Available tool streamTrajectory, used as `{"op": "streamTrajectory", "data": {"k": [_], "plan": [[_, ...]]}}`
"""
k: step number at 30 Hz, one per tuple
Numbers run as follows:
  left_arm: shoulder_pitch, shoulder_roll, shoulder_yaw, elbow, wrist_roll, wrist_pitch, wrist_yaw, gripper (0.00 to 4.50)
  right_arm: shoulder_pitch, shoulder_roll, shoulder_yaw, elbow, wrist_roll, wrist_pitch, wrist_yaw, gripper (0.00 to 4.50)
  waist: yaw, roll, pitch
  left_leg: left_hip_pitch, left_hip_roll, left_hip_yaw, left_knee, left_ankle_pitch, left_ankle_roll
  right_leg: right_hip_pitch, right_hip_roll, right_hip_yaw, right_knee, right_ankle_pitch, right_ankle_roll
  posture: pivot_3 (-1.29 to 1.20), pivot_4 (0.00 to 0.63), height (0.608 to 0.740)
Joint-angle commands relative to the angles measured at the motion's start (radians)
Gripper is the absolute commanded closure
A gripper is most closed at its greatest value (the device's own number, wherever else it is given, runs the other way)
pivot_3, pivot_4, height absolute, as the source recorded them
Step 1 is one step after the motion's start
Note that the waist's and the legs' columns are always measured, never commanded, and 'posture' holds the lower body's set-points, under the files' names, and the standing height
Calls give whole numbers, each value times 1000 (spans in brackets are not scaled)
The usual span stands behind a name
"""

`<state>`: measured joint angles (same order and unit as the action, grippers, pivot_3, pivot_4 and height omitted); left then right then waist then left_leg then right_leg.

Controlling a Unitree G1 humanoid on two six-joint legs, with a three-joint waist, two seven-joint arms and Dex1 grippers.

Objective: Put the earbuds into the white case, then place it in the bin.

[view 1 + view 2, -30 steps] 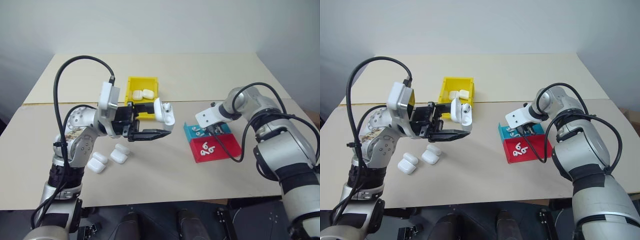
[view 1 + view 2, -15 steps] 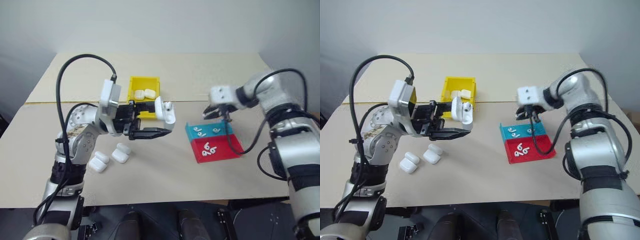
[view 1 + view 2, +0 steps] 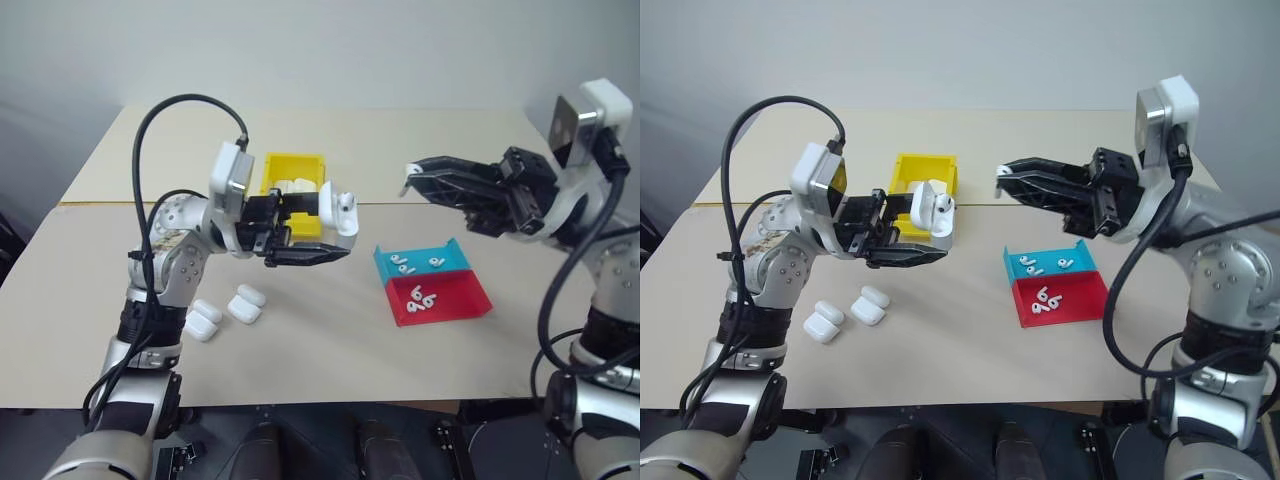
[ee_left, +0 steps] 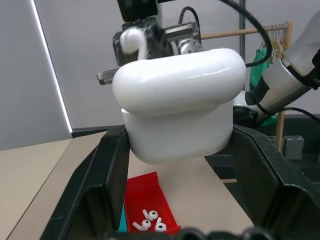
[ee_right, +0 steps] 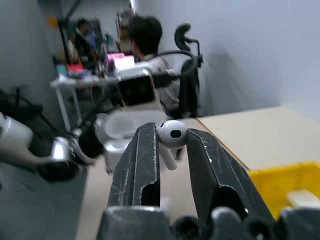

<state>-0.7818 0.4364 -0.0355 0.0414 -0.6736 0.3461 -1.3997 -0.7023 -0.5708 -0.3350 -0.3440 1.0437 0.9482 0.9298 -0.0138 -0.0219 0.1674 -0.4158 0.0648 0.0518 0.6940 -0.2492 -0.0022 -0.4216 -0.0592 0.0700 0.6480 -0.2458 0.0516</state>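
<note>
Step in hand, as I read it: seat the earbud into the open case mid-air. The left gripper [image 3: 318, 254] is clamped on the white case [image 3: 335, 214], lid flipped up, held above the table [image 3: 330, 370] in front of the yellow bin [image 3: 296, 170]. The right gripper [image 3: 1008, 181] pinches one earbud [image 5: 172, 134] at the very tips, level and pointing across toward the case, with a clear gap between them. To do it well: line the stem up with an empty socket before closing in, come in slowly along the socket axis, and release only once the bud is seated; the pinch looks shallow, so a sideways knock on the case rim could flick it out. Keep the left arm steady. Relative to the fingers: in the right wrist view the bud's head sits between the two fingers [image 5: 143, 160] near their ends, stem hanging out below the grip line. In the left wrist view the case body is wedged between the black fingers [image 4: 102, 185], lid protruding past them. One bud already seems to sit in the case. More earbuds [image 3: 405, 266] lie in the cyan tray [image 3: 455, 258] and red tray [image 3: 460, 300]; spare cases [image 3: 244, 306] rest on the table, and two lie in the bin.
</note>
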Motion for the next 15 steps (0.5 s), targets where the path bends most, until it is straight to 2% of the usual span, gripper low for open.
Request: {"op": "streamTrajectory", "data": {"k": [1, 8, 15], "plan": [[-34, -14, -3, -1, 2, -15, -13, 1736, 13, 25, -25, -118, 158, 30, -169, 3889, 0, 0, 0, 0, 0, 0, 0, 0, 0, 0, 0, 0, 0, 0, 0, 0, 150, 740], [-36, -22, -4, -4, 5, -11, -20, 1736, 48, 19, 46, -154, 275, 27, -286, 3889, -1, 0, 0, -1, 0, 0, 0, 0, 0, 0, 0, 0, -1, 0, 0, 0, 150, 740], [-38, -20, 0, 1, 8, -13, -24, 1736, 32, -46, 127, -138, 262, 31, -295, 3889, 0, 0, 0, -1, 0, -1, 0, 0, 0, 0, 0, 0, -1, 0, 0, 0, 150, 740]]}}
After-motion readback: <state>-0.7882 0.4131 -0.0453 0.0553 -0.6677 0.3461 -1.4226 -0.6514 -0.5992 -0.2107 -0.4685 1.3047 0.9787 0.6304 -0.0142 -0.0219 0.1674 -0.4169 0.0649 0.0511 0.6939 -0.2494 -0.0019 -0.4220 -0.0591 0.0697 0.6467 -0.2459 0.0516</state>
